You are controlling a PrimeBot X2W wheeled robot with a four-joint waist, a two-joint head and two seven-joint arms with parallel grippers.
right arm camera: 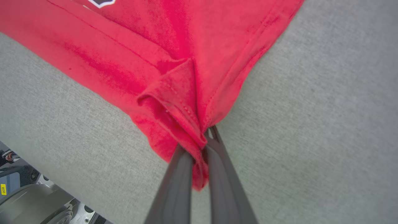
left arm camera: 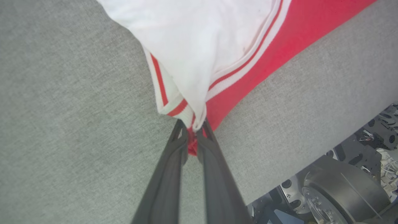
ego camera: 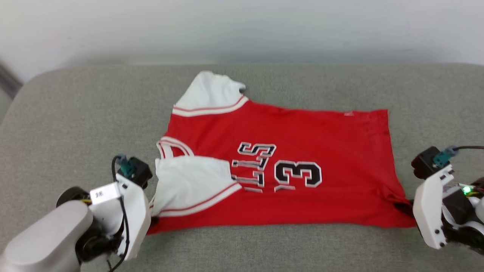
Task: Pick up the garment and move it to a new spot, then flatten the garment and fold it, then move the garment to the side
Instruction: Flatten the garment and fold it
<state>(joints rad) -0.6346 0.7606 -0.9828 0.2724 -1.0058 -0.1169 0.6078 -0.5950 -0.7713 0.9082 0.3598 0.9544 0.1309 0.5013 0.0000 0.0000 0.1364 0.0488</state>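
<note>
Garment (ego camera: pixel 302 151): lies flat, front up, mid-way across the grey cushion (ego camera: pixel 75 113). Its long axis runs side to side along the cushion, collar toward the cushion's left end and hem toward its right end. One white sleeve (ego camera: pixel 189 185) is folded in over the red front; the other points to the cushion's far edge.

Left gripper (left arm camera: pixel 194 132): fingers closed on the sleeve-end corner, on the side by the cushion's near edge. White and striped trim is bunched between the tips.

Right gripper (right arm camera: pixel 200 141): fingers closed on the hem corner, also on the near-edge side. The red cloth is puckered into a small pleat at the pinch.

Key relation: both pinches sit on the same long edge, one at each end, so the whole body of the garment lies away from both grippers, toward the cushion's far edge. Neither arm is nearer; the hold is symmetric.

Judgement: flattening step. The next move likely draws the garment a little toward the cushion's near edge, still flat, and then both grippers let go. Both arms need to travel level and together, or the garment will skew.
</note>
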